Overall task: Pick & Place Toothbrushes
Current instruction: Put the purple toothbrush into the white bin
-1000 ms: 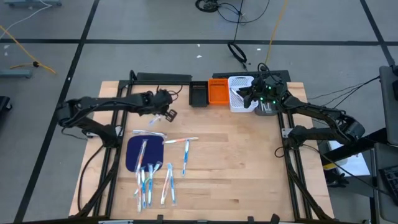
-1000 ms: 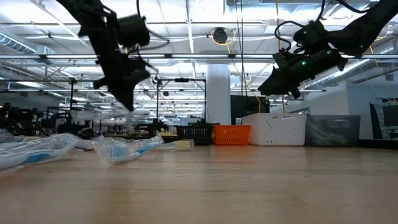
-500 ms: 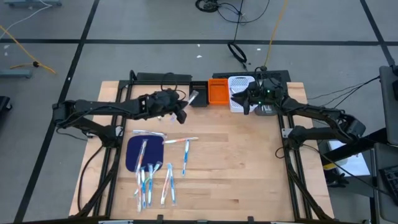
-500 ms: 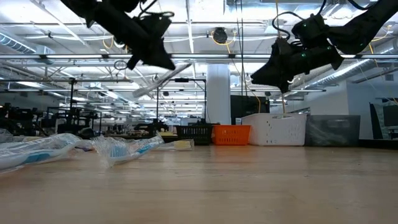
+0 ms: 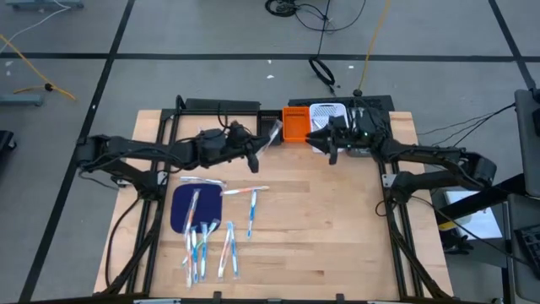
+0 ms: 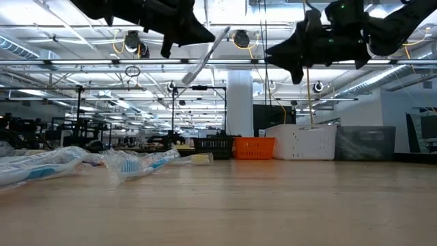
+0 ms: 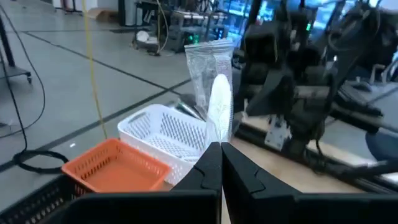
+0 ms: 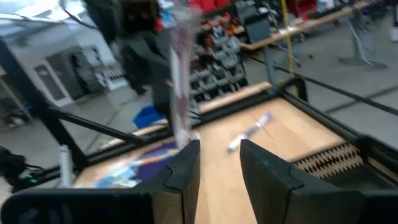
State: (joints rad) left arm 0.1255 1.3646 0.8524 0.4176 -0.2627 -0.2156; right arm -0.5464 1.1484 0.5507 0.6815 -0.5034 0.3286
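Here the left claw [image 5: 256, 152] is raised above the tabletop [image 5: 321, 211] near the middle of its far edge, its fingers [image 7: 208, 167] pressed together around the middle of a wrapped toothbrush [image 5: 272, 136]. The toothbrush slants up from the grip toward the far edge, its upper end close to the orange bin [image 5: 295, 125]. In the left wrist view the clear wrapper and the white handle stand up from between the two closed fingers, with the orange bin and the white bin [image 7: 168, 134] behind them.

The right claw [image 5: 322, 140] hangs in the air just in front of the white bin, facing the left claw, with a bare stretch of tabletop between the two. Its fingers [image 8: 183, 171] stand apart with an open gap between them and hold nothing; the right wrist view looks through that gap at the wrapped toothbrush and the left arm beyond it.

In the low view both claws are well above the wood, and the held toothbrush [image 6: 205, 55] shows as a pale slanted stick at the left claw.

Most of the remaining toothbrushes [image 5: 207, 241] lie near the left part of the front edge. Several rest on or overlap the dark blue mat [image 5: 187, 207]; others lie on bare wood just beside it. One toothbrush [image 5: 251, 211] lies a little apart on the side toward the middle of the tabletop. The black bin [image 6: 213, 145], orange bin and white bin stand in a row at the far edge.
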